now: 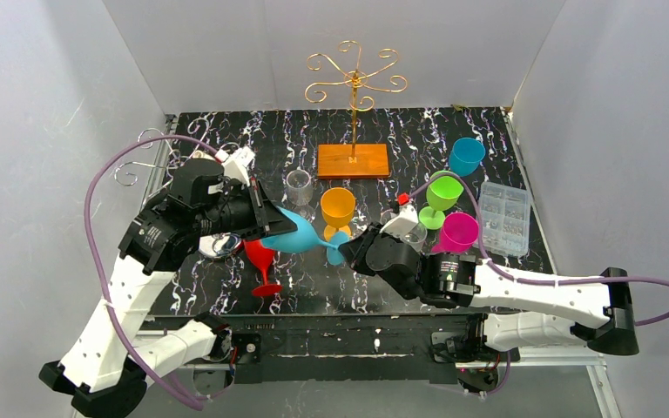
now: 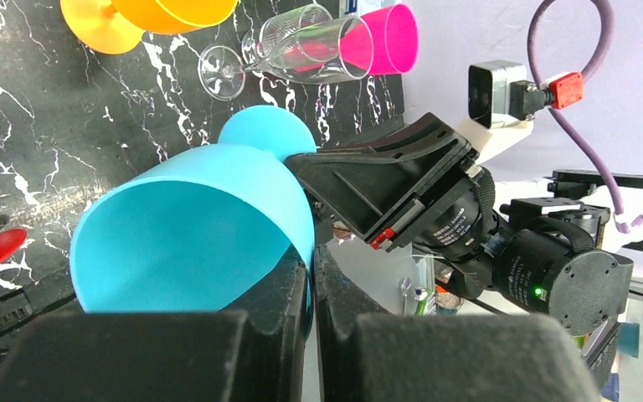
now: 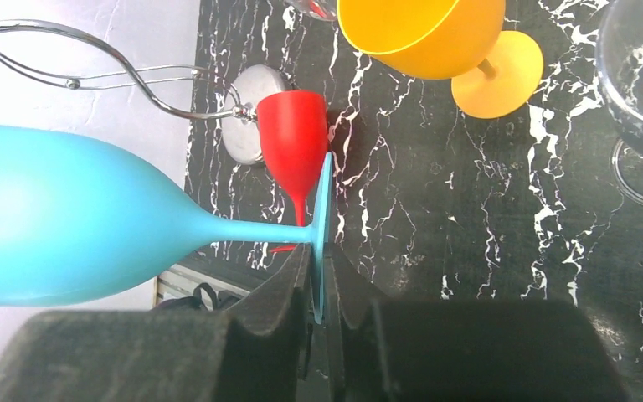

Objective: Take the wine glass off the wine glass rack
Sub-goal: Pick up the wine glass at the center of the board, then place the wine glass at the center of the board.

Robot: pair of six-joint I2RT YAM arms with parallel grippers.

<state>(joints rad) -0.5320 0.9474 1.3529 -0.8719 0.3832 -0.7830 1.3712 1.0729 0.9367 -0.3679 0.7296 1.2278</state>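
The blue wine glass lies on its side in the air above the black marbled surface, held at both ends between the two arms. The left pincer is clamped shut on the wall of the bowl at its rim (one finger inside the bowl, one outside). The right pincer is closed on the glass's flat foot, which stands edge-on between its fingers. Just behind the glass stands an orange glass, and below it a red glass. The silver rack sits at the surface's left edge. The gold rack stands well apart at the far side.
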